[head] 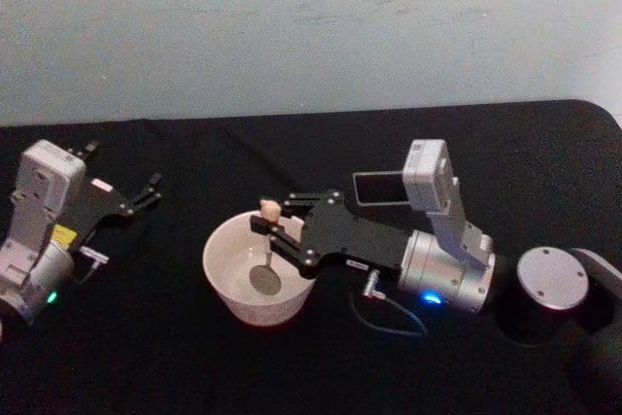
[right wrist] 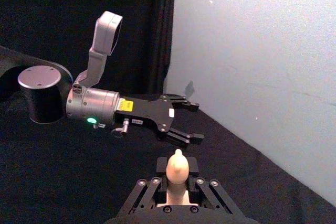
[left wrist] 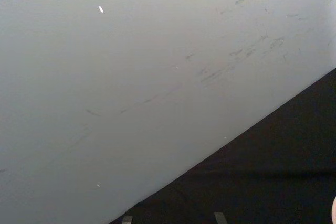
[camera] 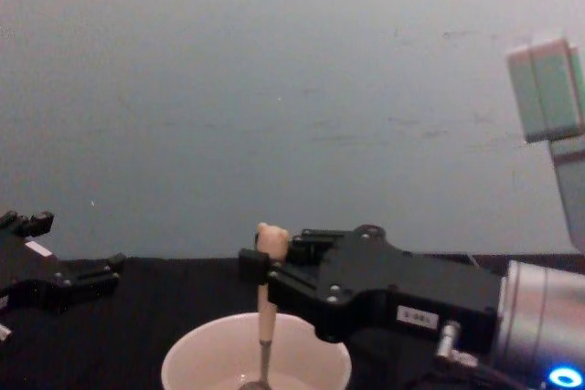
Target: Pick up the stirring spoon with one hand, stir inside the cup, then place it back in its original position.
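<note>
Peach spoon [head: 265, 252] upright in cup [head: 243, 308], clamped by right pincer [head: 273, 225].
Hard strokes could tip the cup; left pincer [head: 150, 192] idles open.

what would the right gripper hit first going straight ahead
Likely the black angular left gripper, open ahead of it; the right gripper, shut on the peach-handled stirring spoon, might pass beside it, depth unclear.
</note>
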Available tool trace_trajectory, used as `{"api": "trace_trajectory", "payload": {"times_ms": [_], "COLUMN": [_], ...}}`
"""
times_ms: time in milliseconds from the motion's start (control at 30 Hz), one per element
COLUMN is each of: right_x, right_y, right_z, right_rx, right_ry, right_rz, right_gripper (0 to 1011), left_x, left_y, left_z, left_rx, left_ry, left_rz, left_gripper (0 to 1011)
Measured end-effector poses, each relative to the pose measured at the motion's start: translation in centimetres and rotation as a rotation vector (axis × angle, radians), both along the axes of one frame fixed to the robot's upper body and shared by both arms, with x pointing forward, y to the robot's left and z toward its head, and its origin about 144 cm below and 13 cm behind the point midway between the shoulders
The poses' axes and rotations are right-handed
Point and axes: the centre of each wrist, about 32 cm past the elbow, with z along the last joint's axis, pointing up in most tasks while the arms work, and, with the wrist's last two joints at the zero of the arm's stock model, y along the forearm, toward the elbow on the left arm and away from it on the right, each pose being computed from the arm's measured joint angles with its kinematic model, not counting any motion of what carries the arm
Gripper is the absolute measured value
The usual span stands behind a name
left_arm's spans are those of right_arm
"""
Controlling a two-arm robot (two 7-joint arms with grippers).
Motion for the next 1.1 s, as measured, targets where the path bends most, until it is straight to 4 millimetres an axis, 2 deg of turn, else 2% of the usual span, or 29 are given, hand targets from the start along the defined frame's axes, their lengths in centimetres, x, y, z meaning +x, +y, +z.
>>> {"api": "trace_trajectory", "payload": {"times_ms": [333,567,833,1100], "right_x": [1.1,1.8,2.2,1.6], "right_y": [1.7,2.0,1.1,-0.3], "right_z": [-0.1,-0.2,-0.1,-0.1], "right_rx": [0.010,0.015,0.017,0.015], "right_ry": [0.004,-0.007,-0.010,-0.009], "right_rz": [0.001,-0.024,-0.066,-0.085], "right_gripper": [212,211,211,212], "left_x": [0.0,0.0,0.0,0.0], "left_y": [0.0,0.0,0.0,0.0], "left_z": [0.0,0.0,0.0,0.0], "left_rx": [0.000,0.000,0.000,0.000], "left_ry": [0.000,0.000,0.000,0.000], "left_rz": [0.000,0.000,0.000,0.000], "left_gripper": [1001,1001,1001,1001]}}
